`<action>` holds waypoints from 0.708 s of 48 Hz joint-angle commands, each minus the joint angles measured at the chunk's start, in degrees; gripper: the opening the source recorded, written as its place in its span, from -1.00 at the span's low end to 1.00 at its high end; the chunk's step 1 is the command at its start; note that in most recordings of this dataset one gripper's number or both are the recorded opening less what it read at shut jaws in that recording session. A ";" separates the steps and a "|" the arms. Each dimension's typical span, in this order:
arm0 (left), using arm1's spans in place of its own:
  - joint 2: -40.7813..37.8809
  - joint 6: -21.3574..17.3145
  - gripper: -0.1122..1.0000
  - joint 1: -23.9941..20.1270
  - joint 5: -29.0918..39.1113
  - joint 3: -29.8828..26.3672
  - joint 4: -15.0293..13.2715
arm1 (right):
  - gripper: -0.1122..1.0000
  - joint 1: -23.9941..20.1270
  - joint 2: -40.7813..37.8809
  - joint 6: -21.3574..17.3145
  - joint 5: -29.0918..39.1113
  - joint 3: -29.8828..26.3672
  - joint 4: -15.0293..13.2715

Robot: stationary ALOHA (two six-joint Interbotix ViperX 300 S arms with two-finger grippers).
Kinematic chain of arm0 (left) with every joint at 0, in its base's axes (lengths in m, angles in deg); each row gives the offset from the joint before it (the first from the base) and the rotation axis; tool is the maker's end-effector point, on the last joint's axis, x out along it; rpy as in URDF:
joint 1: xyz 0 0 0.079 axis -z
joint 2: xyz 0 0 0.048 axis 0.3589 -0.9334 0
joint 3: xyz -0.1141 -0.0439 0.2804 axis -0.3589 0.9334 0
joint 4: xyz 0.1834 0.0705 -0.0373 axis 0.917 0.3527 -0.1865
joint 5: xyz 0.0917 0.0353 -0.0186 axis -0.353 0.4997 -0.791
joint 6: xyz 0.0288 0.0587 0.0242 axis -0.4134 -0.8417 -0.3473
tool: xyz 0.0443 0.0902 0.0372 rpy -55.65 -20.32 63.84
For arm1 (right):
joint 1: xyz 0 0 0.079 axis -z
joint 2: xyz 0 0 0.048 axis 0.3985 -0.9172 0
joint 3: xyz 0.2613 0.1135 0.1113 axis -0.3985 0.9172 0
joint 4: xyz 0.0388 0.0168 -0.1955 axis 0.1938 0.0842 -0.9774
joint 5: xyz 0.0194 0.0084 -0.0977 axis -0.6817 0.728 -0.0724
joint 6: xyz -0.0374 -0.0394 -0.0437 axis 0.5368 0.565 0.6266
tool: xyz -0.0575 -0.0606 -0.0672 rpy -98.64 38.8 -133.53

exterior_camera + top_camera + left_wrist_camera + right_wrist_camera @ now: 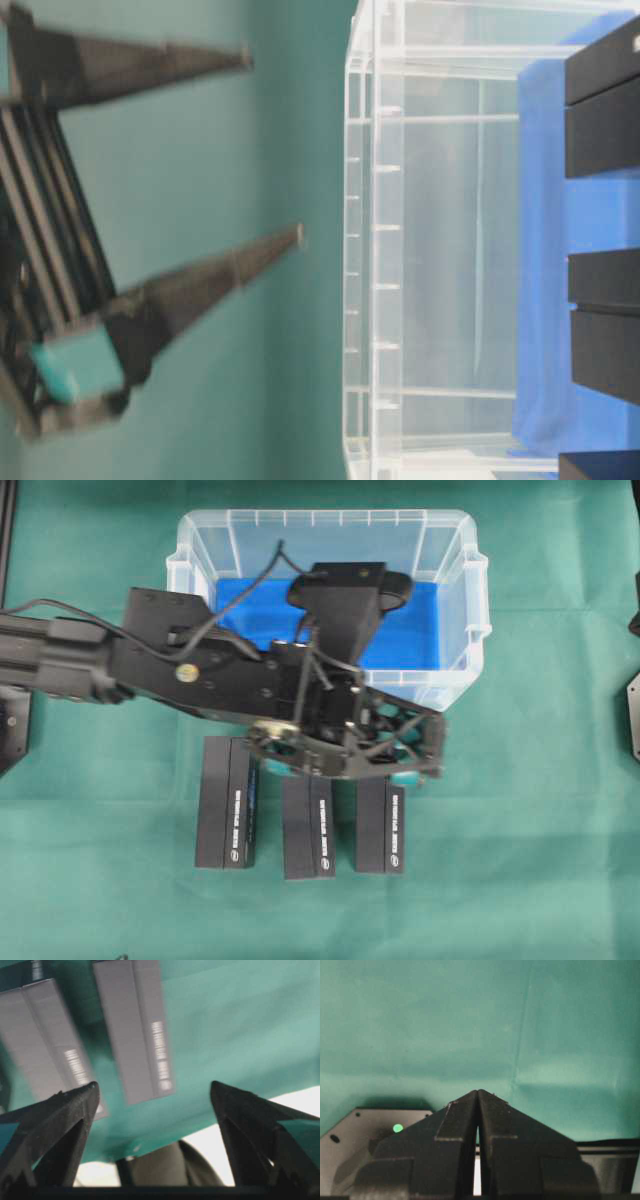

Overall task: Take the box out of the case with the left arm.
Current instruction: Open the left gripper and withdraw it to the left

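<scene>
Clear case (330, 540) with blue lining at upper centre of the overhead view. Three black boxes (226, 802) in a row on the green cloth (520, 810) just below it, outside the case. Left gripper (345, 770) above their upper ends, jaws wide apart, holding nothing. Right gripper (478, 1094) over bare cloth, fingers pressed together, empty.
</scene>
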 commanded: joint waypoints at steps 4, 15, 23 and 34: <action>6.86 0.26 0.75 1.14 0.26 4.57 0.26 | -0.80 0.09 -0.09 -0.09 -0.18 -0.62 -0.18; 14.77 0.35 0.75 2.46 -0.26 15.29 0.26 | -0.80 0.09 -0.18 -0.09 -0.18 -0.62 -0.18; 20.39 0.53 0.75 4.83 -0.35 21.62 0.26 | -0.80 0.09 -0.26 -0.09 -0.18 -0.62 -0.18; 26.72 1.58 0.75 7.73 -0.35 28.21 0.26 | -0.80 0.26 -0.26 -0.09 -0.18 -0.62 -0.18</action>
